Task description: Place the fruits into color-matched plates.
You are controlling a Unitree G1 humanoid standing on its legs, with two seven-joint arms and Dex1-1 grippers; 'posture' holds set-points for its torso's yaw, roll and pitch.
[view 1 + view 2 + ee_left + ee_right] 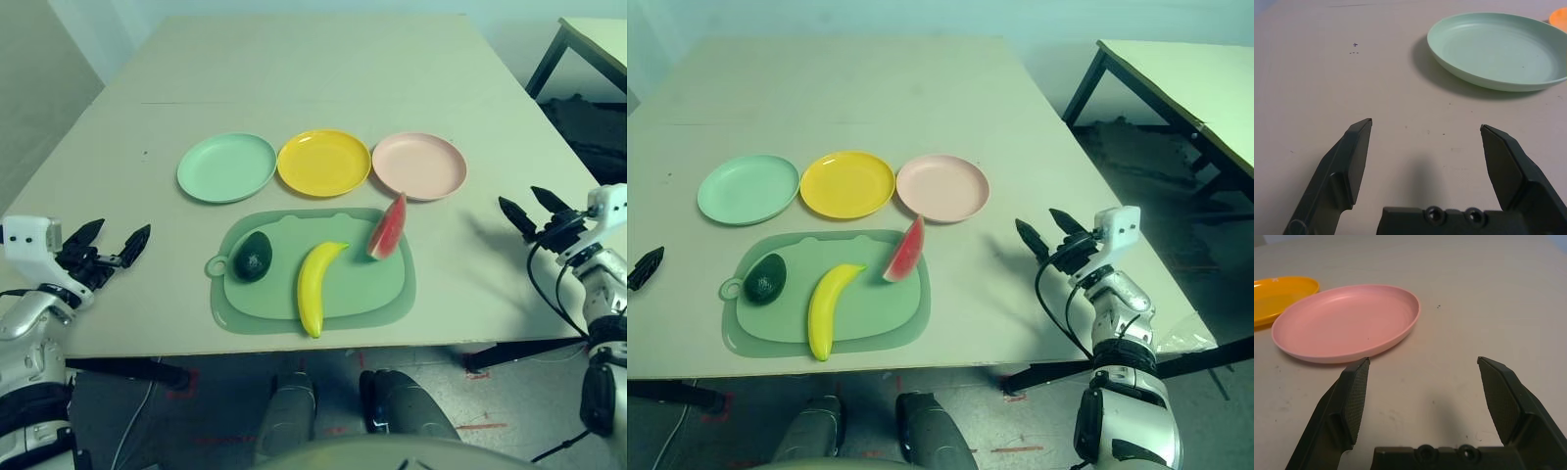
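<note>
— Fruits, location?
— Avocado (pixel 253 258), banana (pixel 316 286) and watermelon wedge (pixel 388 228) all lay on the green mat (pixel 384 289), left to right.
— Plates?
— Mint plate (pixel 226 166), yellow plate (pixel 324 162), pink plate (pixel 419 164), in a row on the bench (pixel 313 78) beyond the mat, each bare.
— Grippers?
— My left gripper (pixel 110 244) and my right gripper (pixel 531 210) hung wide apart, holding nothing, well clear of the mat on either side.
</note>
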